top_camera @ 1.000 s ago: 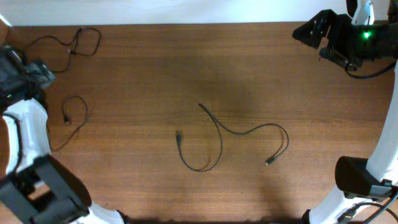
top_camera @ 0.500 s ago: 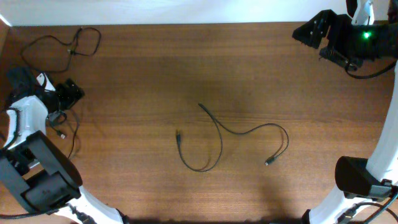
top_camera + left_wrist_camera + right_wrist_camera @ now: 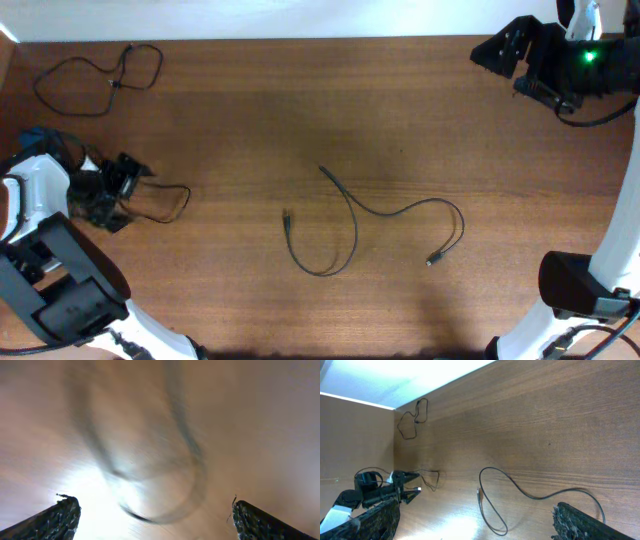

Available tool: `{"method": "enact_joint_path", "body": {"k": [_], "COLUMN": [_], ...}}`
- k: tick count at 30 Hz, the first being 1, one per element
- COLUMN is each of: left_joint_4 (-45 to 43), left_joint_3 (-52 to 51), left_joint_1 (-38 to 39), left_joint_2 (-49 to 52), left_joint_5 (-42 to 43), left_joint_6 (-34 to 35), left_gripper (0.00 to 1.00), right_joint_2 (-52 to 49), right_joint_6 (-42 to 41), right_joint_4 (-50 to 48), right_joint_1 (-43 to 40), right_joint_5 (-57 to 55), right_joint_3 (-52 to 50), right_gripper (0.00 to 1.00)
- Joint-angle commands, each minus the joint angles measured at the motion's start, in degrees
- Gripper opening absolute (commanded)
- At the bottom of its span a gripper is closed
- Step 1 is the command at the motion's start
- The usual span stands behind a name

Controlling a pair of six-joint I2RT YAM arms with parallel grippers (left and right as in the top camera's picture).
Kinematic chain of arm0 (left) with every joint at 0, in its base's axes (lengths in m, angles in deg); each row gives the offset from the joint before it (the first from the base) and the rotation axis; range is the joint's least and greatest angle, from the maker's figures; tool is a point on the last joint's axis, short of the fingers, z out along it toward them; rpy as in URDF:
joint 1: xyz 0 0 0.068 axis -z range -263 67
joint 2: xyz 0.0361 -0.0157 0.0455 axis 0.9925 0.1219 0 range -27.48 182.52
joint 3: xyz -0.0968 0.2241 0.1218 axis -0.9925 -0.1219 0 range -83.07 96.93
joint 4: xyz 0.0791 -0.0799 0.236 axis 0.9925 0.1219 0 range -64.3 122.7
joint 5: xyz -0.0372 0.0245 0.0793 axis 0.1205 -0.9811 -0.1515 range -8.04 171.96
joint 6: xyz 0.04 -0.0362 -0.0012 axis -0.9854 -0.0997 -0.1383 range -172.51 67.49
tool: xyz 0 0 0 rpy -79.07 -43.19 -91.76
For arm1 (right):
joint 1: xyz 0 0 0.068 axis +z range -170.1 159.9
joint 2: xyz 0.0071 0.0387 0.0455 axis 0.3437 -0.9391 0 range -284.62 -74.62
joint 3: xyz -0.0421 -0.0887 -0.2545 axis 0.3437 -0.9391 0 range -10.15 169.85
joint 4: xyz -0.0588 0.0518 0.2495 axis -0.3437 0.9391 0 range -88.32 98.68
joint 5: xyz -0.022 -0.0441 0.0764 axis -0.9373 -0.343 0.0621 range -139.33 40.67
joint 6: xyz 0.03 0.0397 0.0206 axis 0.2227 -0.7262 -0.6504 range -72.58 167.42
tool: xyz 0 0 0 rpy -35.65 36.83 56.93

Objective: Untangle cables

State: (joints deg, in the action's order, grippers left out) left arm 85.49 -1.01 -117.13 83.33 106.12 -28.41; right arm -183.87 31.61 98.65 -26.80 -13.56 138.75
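Note:
Three thin black cables lie apart on the brown table. One is a loose loop (image 3: pixel 100 72) at the far left corner, also in the right wrist view (image 3: pixel 413 419). A long S-shaped cable (image 3: pixel 372 212) lies mid-table, ahead of my right gripper's fingers (image 3: pixel 520 493). A small cable loop (image 3: pixel 166 203) lies just right of my left gripper (image 3: pixel 133 193), which is open. In the left wrist view that loop (image 3: pixel 192 477) is blurred, ahead of the wide-apart fingers (image 3: pixel 55 520), with nothing between them. My right gripper (image 3: pixel 492 52) hangs open at the far right corner, high above the table.
The table's far edge meets a white wall (image 3: pixel 300 18). My left arm (image 3: pixel 372 494) and the small loop beside it (image 3: pixel 431 479) show in the right wrist view. The right arm's base (image 3: pixel 575 285) stands at the near right.
My left gripper has swung in from the table's left edge, moving right and toward me. The small cable loop has shifted right with it. The right arm has not moved.

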Motion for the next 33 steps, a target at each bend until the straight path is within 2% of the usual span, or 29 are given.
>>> {"method": "enact_joint_path", "body": {"k": [1,4,5,7,9,15,17,19,23,25,27,31,33], "left_joint_4": [4.8,7.2,9.0,10.6,6.4,3.9,3.2,2.5,5.6,5.4,4.7,3.6,3.5], "left_joint_3": [0.7,0.7,0.9,0.9,0.9,0.9,0.9,0.9,0.9,0.9,0.9,0.9,1.2], "left_joint_1": [0.2,0.0,-0.1,-0.3,-0.7,-1.5,-1.4,-1.4,-1.4,-1.1,-0.9,-0.7,0.0], "left_joint_2": [-0.3,-0.3,-0.3,-0.4,-0.3,-0.3,-0.3,-0.3,-0.3,-0.3,-0.3,-0.2,-0.4], "left_joint_5": [36.9,63.3,66.0,66.0,62.6,42.6,34.0,13.2,-22.8,-33.2,-37.9,-39.5,-44.5], "left_joint_6": [0.7,0.8,4.3,7.7,10.2,10.7,12.9,17.6,21.7,21.7,21.7,21.7,21.7], "left_gripper": [0.99,0.99,0.99,0.99,0.99,0.99,0.99,0.99,0.99,0.99,0.99,0.99,0.99], "right_joint_2": [0.1,0.1,0.1,0.1,0.1,0.1,0.1,0.1,0.1,0.1,0.1,0.1,0.1], "right_joint_6": [0.8,0.8,0.8,0.8,0.8,0.8,0.8,0.8,0.8,0.8,0.8,0.8,0.8], "right_joint_4": [0.3,0.3,0.3,0.3,0.3,0.3,0.3,0.2,-0.8,-1.2,-1.4,-1.4,-1.4], "right_joint_1": [0.3,0.3,0.3,0.4,0.4,0.9,1.4,1.8,3.4,3.8,4.2,4.9,4.9], "right_joint_5": [-0.5,-0.5,-0.5,-0.5,-0.5,-0.5,-0.5,-0.5,-0.5,-0.5,-0.5,-0.5,-0.5], "right_joint_3": [-0.2,-0.2,-0.2,-0.2,-0.2,-0.2,-0.2,-0.2,-0.2,-0.2,-0.2,-0.2,-0.2], "right_gripper": [0.98,0.98,0.98,0.98,0.98,0.98,0.98,0.98,0.98,0.98,0.98,0.98,0.98]}}
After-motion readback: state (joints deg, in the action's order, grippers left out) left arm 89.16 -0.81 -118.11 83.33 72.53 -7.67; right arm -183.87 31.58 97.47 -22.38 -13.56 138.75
